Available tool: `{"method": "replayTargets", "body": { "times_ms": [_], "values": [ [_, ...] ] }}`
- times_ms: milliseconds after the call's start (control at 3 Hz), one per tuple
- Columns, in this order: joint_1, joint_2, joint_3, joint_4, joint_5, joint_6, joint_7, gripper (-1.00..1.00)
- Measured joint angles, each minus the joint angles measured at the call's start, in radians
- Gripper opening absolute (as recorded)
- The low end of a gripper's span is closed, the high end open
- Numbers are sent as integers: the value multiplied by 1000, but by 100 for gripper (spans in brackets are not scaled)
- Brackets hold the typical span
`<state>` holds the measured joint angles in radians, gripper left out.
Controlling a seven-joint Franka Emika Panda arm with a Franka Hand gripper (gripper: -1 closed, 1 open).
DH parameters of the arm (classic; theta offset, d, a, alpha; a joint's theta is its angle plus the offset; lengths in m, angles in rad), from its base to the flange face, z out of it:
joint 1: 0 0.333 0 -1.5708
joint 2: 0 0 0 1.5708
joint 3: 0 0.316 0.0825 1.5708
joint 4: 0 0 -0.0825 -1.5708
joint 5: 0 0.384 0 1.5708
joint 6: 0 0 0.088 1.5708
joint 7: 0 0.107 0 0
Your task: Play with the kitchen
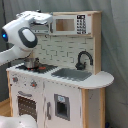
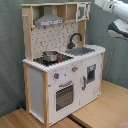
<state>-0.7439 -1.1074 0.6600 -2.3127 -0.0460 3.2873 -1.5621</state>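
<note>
The kitchen (image 1: 60, 75) stands upright and fills the middle of both exterior views, its base on a wooden floor (image 2: 100, 115). Its pot (image 2: 50, 56) sits on the stovetop, the black faucet (image 1: 84, 59) arches over the grey sink (image 2: 82, 50), and the microwave (image 1: 70, 24) sits under the top shelf. The white arm (image 1: 22, 37) reaches in at 10 o'clock in the first exterior view, up by the hood (image 2: 49, 20). The jaws stand fully open, but I cannot tell exactly where they sit against the kitchen.
</note>
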Motion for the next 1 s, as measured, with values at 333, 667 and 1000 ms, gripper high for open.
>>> {"method": "replayTargets", "body": {
  "times_ms": [333,667,1000],
  "values": [
    [-29,-72,5,-6,0,-11,70,100],
    [-60,-146,11,-9,0,-28,146,100],
    [-92,-223,17,-9,0,-54,225,100]
  ]
}}
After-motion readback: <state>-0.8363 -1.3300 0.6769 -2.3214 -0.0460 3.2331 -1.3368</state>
